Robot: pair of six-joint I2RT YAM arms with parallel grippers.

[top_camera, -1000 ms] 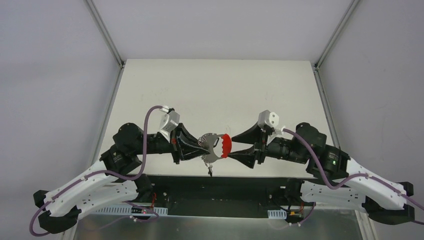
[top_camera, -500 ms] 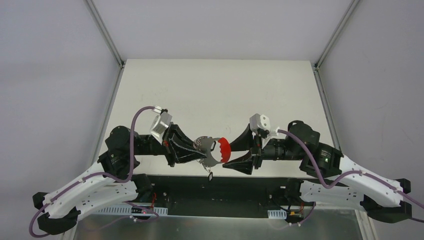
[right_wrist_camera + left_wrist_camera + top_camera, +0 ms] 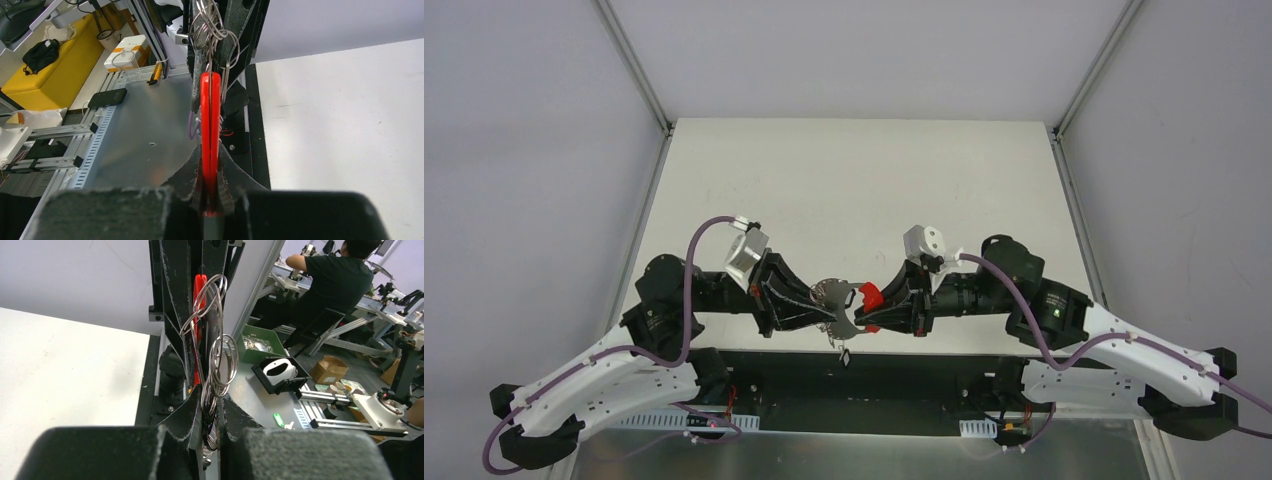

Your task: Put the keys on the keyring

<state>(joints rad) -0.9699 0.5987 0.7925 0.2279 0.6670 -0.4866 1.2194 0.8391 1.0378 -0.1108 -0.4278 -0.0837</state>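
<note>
The keyring (image 3: 832,293) hangs in the air between both grippers, above the table's near edge. Its silver wire loops (image 3: 216,362) are pinched in my left gripper (image 3: 214,412), which is shut on them. My right gripper (image 3: 210,172) is shut on the keyring's red handle (image 3: 210,120), seen edge-on. In the top view the left gripper (image 3: 830,306) and right gripper (image 3: 866,308) nearly meet tip to tip. A tiny black-headed key (image 3: 844,357) dangles below the bunch. The wire loops (image 3: 209,20) show past the handle in the right wrist view.
The white table (image 3: 854,190) stretches beyond the grippers. A black rail (image 3: 874,378) runs along its near edge, between the arm bases. Metal frame posts (image 3: 634,70) rise at the back corners. A green bin (image 3: 260,342) stands on the metal surface off the table.
My right gripper has moved left onto the red handle and closed on it from half open. The left gripper has shifted slightly left, still holding the loops.
</note>
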